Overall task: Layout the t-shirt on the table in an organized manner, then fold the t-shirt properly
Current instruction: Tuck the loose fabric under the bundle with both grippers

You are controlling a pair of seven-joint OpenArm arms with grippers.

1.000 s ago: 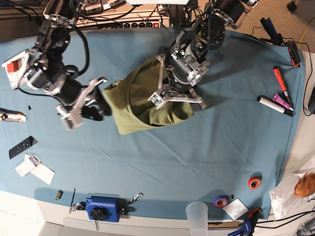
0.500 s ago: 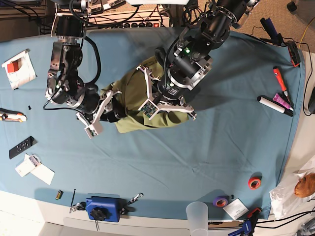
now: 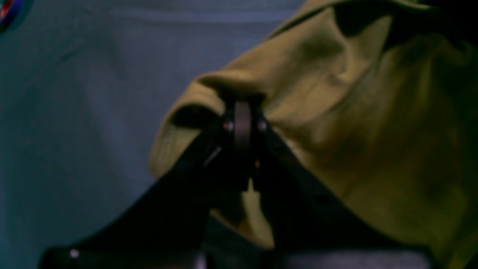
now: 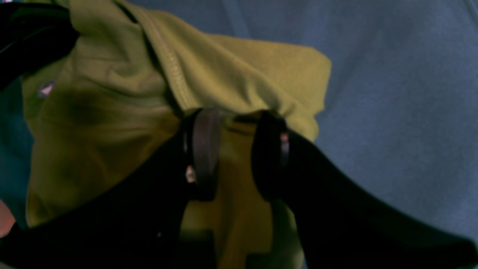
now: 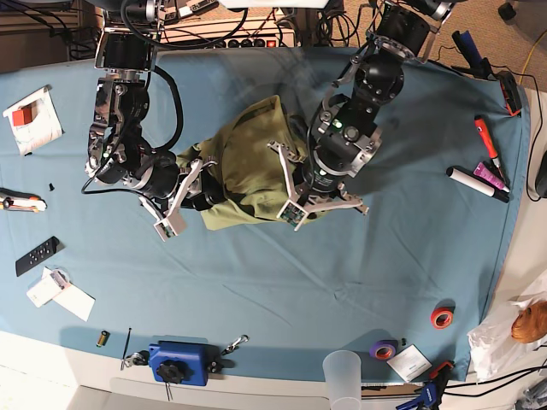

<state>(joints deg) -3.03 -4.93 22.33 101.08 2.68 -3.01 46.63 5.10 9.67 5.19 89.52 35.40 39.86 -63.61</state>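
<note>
The olive-green t-shirt [image 5: 244, 166] lies bunched in a heap at the middle of the teal table [image 5: 393, 265]. In the left wrist view my left gripper [image 3: 242, 106] is shut, pinching a raised fold of the t-shirt [image 3: 336, 112] over the table [image 3: 74, 112]. In the base view that arm stands over the heap's right side and hides its own fingers. My right gripper [image 4: 237, 119] is open; its two fingers [image 4: 203, 142] straddle a hemmed edge of the t-shirt [image 4: 231, 71]. In the base view the right gripper [image 5: 198, 195] sits at the heap's left edge.
A blue clamp block [image 5: 179, 363] and a plastic cup [image 5: 342, 371] stand at the front edge. Tape rolls [image 5: 441, 318] lie front right, markers [image 5: 487, 175] at the right. A remote [image 5: 37, 254], paper cards [image 5: 60, 295] and a white box [image 5: 32, 115] lie at the left.
My right arm has lowered its open fingers at the shirt's left edge. The left arm has turned and shifted slightly right and forward, still holding the fabric.
</note>
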